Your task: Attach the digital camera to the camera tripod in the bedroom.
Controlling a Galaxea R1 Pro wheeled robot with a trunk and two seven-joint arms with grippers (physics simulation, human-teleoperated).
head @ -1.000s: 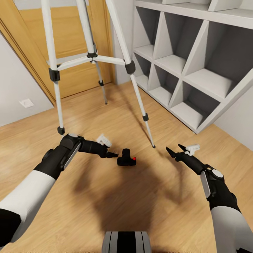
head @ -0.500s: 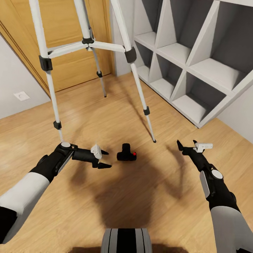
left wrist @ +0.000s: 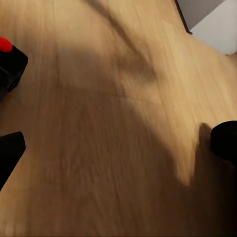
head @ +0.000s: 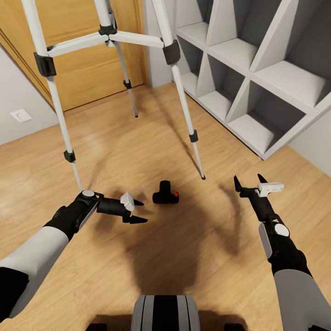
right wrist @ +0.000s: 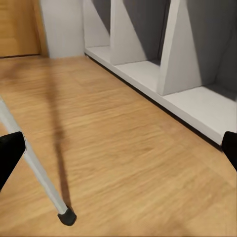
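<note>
Plainly the digital camera [head: 165,196] lies loose on the wood floor [head: 138,151], inside the spread of the camera tripod [head: 110,37] and just short of its near right leg's foot, its red button facing up; nothing grips it, so the pickup looks not yet done; the left hand [head: 136,211] hovers low beside it, a short gap off, fingers parted with one tip higher and one lower, probably so the small body can slip between them; in the left wrist view the camera [left wrist: 10,64] sits at the frame's edge, off the line between the fingertips, which suggests the hand needs to shift towards it before closing; the right hand [head: 248,183] hangs well apart on the other side, its two fingers also spread and pointing towards the white cube shelving [head: 257,69], seemingly held clear as a spare; its wrist view catches a tripod leg foot [right wrist: 66,216] planted on the floor; the tripod stands before the oak door [head: 78,69], its head above the frame.
</note>
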